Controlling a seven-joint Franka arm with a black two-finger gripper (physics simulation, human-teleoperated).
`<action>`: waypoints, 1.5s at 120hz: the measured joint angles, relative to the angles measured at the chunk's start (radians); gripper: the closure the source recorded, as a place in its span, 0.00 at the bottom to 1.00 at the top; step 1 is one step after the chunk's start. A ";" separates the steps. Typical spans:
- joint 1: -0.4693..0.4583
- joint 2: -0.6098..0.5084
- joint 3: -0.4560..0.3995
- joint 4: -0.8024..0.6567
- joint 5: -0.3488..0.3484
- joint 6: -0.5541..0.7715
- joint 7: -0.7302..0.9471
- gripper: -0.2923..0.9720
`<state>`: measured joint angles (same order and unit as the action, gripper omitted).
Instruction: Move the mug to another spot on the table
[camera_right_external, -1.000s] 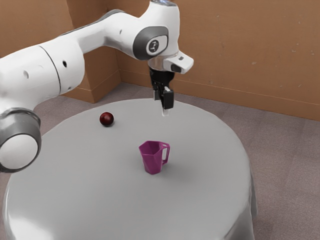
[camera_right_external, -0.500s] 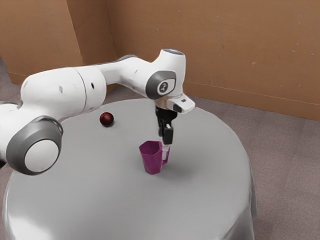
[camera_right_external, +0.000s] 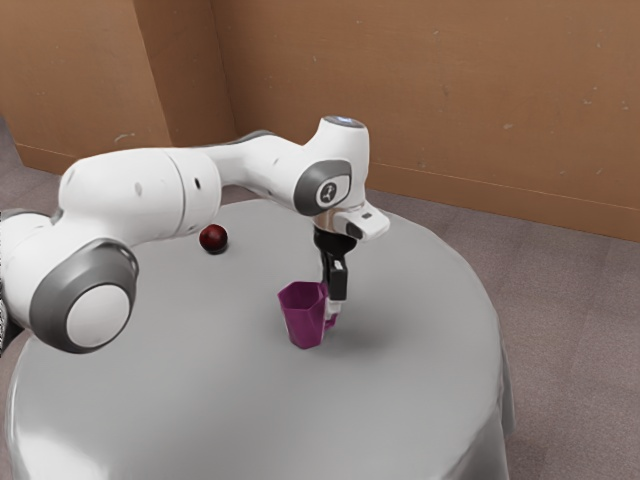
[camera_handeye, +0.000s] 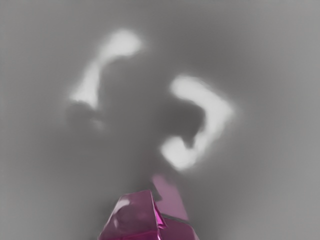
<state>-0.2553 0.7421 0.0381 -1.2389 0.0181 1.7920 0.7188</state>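
lower now than a second ago, the gripper (camera_right_external: 335, 303) has come down from well above the surface (camera_right_external: 200, 400) to the handle side of the purple mug (camera_right_external: 304, 316), and the arm (camera_right_external: 190, 195) has swung in over the exterior view's left with it. the mug itself has not shifted: it stands upright near the middle of the round grey surface, well apart from the dark red ball (camera_right_external: 213, 238) behind it.

from the exterior view the gripper's tip sits right at the mug's rim and handle, overlapping them — whether it is spread or already pinching the wall i cannot tell, since it is seen edge-on. in the wrist view the mug (camera_handeye: 145, 220) is close under the hand (blurred), with bare grey surface beyond it.

the step in hand looks like the end of the reach, just before or at the grasp. next, as i judge it, the gripper needs a firm hold on the wall or handle, then a straight lift and a carry to an open patch clear of the ball — a thin, off-centre hold could let the mug tilt.
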 joint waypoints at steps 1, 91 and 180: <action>0.000 0.001 0.000 0.002 0.000 0.001 0.001 0.23; 0.005 0.082 0.017 0.055 -0.001 0.017 0.011 0.50; -0.043 0.056 0.035 0.097 0.151 -0.079 -0.023 0.80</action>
<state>-0.2987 0.7983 0.0729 -1.1414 0.1687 1.7125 0.6960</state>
